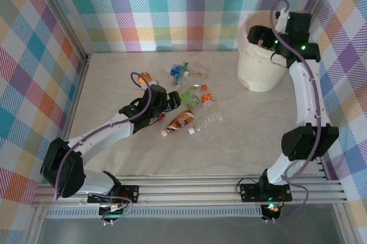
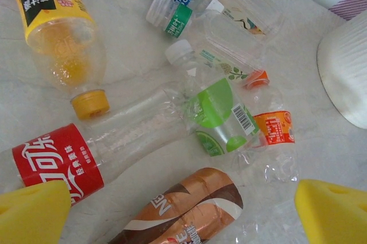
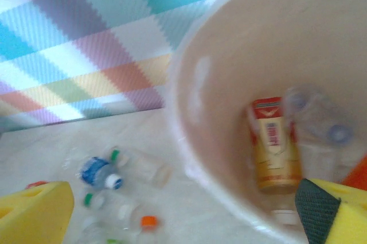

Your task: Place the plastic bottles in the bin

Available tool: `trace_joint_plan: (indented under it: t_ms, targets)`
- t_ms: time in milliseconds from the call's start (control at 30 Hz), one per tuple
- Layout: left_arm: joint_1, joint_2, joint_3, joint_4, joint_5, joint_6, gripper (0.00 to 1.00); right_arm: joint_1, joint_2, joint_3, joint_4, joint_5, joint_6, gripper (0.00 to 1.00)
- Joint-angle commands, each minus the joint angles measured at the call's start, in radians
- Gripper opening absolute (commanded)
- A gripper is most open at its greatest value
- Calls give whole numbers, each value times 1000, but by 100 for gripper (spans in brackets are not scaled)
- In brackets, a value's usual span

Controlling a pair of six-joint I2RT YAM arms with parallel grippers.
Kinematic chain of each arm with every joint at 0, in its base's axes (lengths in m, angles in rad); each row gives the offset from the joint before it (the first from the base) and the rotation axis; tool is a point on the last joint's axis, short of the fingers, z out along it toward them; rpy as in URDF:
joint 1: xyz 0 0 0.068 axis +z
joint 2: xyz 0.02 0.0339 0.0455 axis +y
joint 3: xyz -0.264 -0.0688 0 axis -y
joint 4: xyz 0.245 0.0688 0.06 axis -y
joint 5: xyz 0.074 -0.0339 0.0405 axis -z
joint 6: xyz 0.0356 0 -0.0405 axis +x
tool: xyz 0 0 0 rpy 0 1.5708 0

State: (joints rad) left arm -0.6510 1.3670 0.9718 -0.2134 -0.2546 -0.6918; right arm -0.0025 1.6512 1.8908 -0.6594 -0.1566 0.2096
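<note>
Several plastic bottles (image 1: 192, 97) lie in a loose pile at mid-table. My left gripper (image 1: 172, 101) hovers open at the pile's left side. In the left wrist view its yellow fingers (image 2: 34, 212) straddle a brown-label bottle (image 2: 189, 209), with a red-label bottle (image 2: 86, 155), a green-label one (image 2: 221, 115) and an orange one (image 2: 63, 31) beyond. The cream-white bin (image 1: 261, 74) stands at the back right. My right gripper (image 1: 262, 36) hangs open over the bin's mouth, holding nothing. Inside the bin (image 3: 241, 54) lie a red-and-yellow-label bottle (image 3: 275, 146) and a clear one (image 3: 318, 129).
Checked fabric walls close in the table at the back and both sides. Bare tabletop (image 1: 241, 140) separates the pile from the bin and from the near rail. The bin's wall (image 2: 344, 74) shows at the right edge of the left wrist view.
</note>
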Motion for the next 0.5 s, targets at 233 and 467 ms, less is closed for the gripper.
trace_joint_plan:
  t_ms: [233,467]
  targets:
    - [8,9,19,69,55,11,100,179,-341,-585,314,-81,198,100]
    - [8,14,-1,103,41,-10,100,255,-455,-840,312,-12,417,100]
